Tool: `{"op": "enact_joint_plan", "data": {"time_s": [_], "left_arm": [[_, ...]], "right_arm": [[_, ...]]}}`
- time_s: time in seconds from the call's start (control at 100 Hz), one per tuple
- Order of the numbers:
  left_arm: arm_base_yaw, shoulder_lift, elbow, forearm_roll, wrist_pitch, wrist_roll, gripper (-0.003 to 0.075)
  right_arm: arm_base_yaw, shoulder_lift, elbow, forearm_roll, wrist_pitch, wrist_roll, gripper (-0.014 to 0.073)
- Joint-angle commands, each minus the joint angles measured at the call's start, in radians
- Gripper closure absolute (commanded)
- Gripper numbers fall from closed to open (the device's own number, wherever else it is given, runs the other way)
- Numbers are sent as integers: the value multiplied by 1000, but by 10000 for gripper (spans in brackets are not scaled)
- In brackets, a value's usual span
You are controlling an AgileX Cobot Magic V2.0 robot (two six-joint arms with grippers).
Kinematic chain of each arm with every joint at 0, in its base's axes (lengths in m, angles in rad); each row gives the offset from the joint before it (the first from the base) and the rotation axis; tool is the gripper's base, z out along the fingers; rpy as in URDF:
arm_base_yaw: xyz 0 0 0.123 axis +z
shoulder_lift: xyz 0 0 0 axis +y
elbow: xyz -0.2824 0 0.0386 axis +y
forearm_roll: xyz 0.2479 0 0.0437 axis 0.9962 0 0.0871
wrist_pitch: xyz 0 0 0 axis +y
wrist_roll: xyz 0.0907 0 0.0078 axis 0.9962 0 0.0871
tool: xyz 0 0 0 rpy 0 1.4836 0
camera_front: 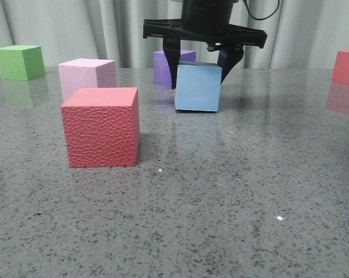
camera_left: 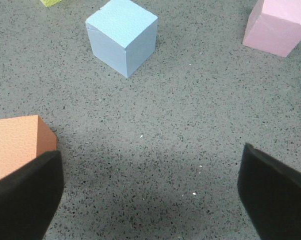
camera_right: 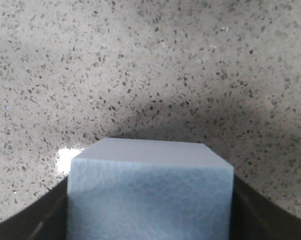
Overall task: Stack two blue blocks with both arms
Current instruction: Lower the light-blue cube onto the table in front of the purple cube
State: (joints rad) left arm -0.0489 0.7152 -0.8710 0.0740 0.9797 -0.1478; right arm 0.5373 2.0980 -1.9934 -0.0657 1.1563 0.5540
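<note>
One blue block point(camera_front: 197, 91) is at the table's middle back, its lower edge at or just above the table top. My right gripper point(camera_front: 198, 81) comes down over it with a dark finger pressed on each side. In the right wrist view the same block point(camera_right: 150, 185) fills the gap of that gripper point(camera_right: 149, 222). A second blue block point(camera_left: 123, 35) lies free on the table in the left wrist view, well ahead of my left gripper point(camera_left: 150, 197), which is open wide and empty. The left gripper does not show in the front view.
A red textured cube point(camera_front: 100, 127) stands front left, a pale pink cube point(camera_front: 87, 75) behind it, a green cube point(camera_front: 20, 62) far left. A purple cube point(camera_front: 163, 66) is behind the held block. A red cube point(camera_front: 346, 66) is far right. An orange-red cube point(camera_left: 15, 147) lies below the left gripper, partly hidden by a finger in its wrist view; a pink cube point(camera_left: 278, 25) lies beyond.
</note>
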Motion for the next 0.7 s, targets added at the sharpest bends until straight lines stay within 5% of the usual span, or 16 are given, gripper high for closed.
{"op": "enact_joint_plan", "data": {"time_s": [0.0, 0.14, 0.69], "left_arm": [[3, 3, -35, 3, -55, -2, 47], [3, 3, -35, 3, -55, -2, 47], [3, 3, -35, 3, -55, -2, 47]], "right_arm": [[0, -44, -29, -15, -26, 1, 74], [0, -44, -29, -15, -25, 1, 0], [0, -63, -124, -15, 58, 1, 1]]}}
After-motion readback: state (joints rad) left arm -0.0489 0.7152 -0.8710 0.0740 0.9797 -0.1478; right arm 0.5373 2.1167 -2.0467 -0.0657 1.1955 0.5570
